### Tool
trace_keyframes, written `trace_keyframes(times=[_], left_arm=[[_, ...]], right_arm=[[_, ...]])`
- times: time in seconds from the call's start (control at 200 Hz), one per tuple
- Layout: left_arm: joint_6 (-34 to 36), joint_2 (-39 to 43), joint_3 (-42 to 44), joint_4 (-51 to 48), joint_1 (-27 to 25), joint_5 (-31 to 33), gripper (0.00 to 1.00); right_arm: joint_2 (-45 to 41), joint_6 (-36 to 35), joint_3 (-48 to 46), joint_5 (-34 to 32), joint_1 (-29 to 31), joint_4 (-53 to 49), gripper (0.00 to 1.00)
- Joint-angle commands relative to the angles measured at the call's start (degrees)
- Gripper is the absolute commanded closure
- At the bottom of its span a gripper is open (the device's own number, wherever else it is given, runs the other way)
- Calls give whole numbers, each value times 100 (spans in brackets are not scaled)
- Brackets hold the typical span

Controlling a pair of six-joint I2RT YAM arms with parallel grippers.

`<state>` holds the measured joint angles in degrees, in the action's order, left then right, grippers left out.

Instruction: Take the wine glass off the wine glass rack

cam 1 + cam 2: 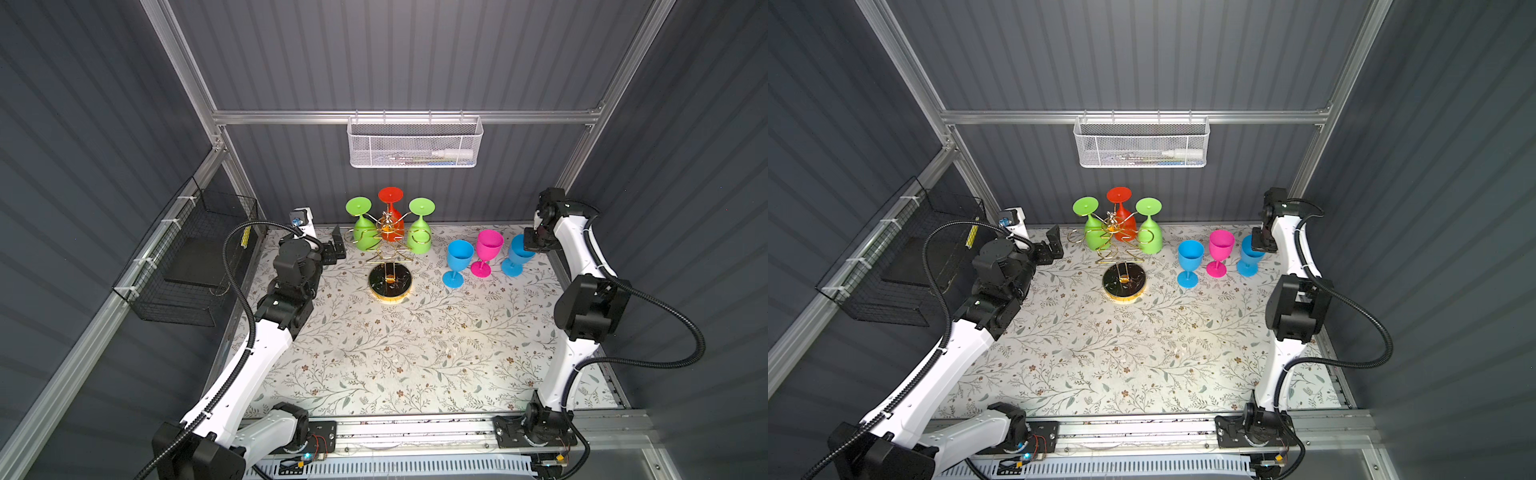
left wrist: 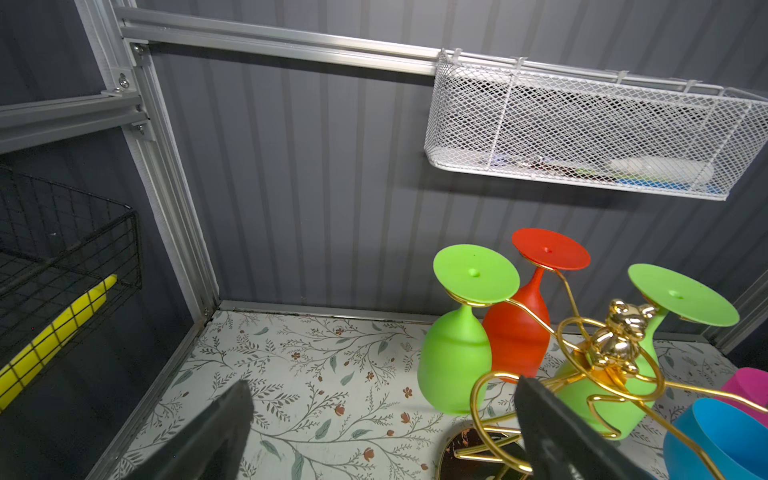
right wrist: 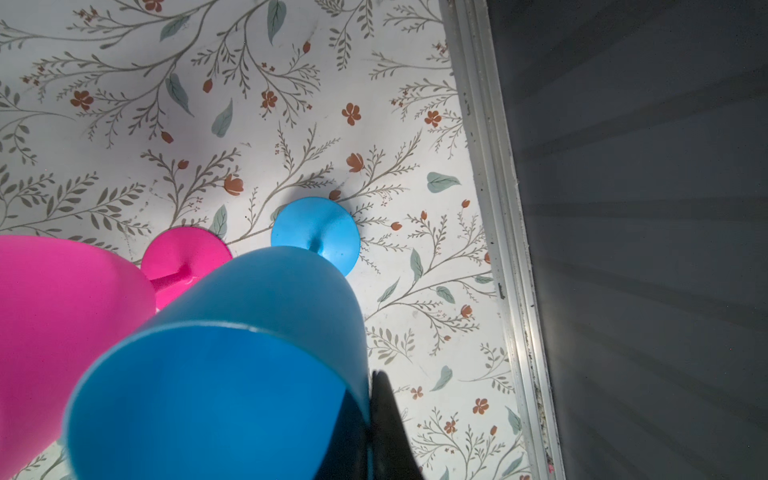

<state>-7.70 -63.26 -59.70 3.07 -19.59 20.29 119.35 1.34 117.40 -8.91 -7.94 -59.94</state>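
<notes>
Hanging bowl-down from the wine glass rack (image 1: 380, 280) at the back middle of the floral tabletop (image 1: 415, 353) are a near green wine glass (image 1: 365, 237), a red wine glass (image 1: 390, 195) and a second green wine glass (image 1: 419, 241). They look like light, stiff, matte plastic that is unlikely to shatter. I would grip the near bowl at its widest part and slide the stem out through the ring's gap, since the thin wire stand could tip.

The left gripper (image 1: 338, 245) is well above that bowl and still short of it, its fingers wide apart and empty. Only the left wrist view shows the foot resting on its ring, and a gold bear finial (image 2: 619, 336). The right wrist view shows the right gripper (image 3: 370, 386), which seems pinched on the rim of a standing blue wine glass (image 3: 249, 353).
</notes>
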Motion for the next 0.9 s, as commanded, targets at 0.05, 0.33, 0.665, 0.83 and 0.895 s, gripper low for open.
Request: trace_keyframes(times=[0.05,0.33,0.665,0.83,0.895], left_arm=[[-499,1,-85,-129,341,-351,0],[-1637,-367,-96,-36,1464,-1921,1],[-2398,-1372,-668,-6,2317,-4265,8],[-2949,-1980,-965,545,2687,-5607,14],[-3084,-2243,-1161,741,2698,-6026,16]], right_arm=[[72,-21,151,152,-30,-134,98],[-329,127,130,586,-96,25,60],[-2423,866,-1950,2054,-232,1866,25],[-3840,1548,-3840,3129,-224,3380,17],[-4313,1800,-4461,3461,-217,3909,14]])
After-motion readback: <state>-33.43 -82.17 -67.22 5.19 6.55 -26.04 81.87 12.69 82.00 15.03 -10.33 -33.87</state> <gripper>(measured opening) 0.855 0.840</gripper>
